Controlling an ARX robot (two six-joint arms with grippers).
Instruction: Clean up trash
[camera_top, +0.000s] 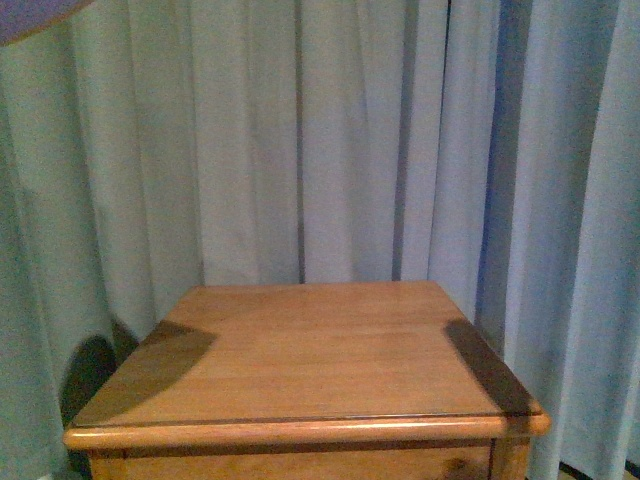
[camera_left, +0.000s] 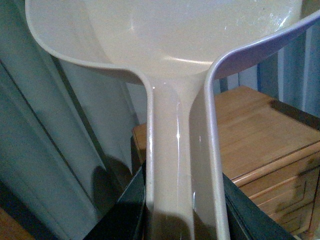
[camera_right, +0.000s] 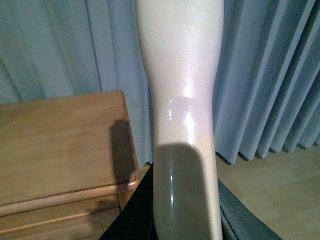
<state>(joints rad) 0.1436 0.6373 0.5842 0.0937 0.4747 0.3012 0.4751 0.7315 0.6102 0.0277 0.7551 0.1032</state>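
The trash is out of view in every frame. In the left wrist view my left gripper (camera_left: 182, 220) is shut on the stem of the beige-pink dustpan (camera_left: 170, 35); its scoop fills the frame beyond the jaws and looks empty. In the right wrist view my right gripper (camera_right: 185, 220) is shut on the beige brush handle (camera_right: 182, 90), which runs straight away from the jaws; the bristles are out of frame. Neither arm shows in the front view.
A wooden bedside cabinet (camera_top: 310, 350) stands straight ahead with a bare top; its top edge (camera_left: 260, 125) and drawers show beside the dustpan, and its corner (camera_right: 65, 145) beside the handle. Pale curtains (camera_top: 300, 130) hang behind it. Wooden floor (camera_right: 270, 185) lies to its right.
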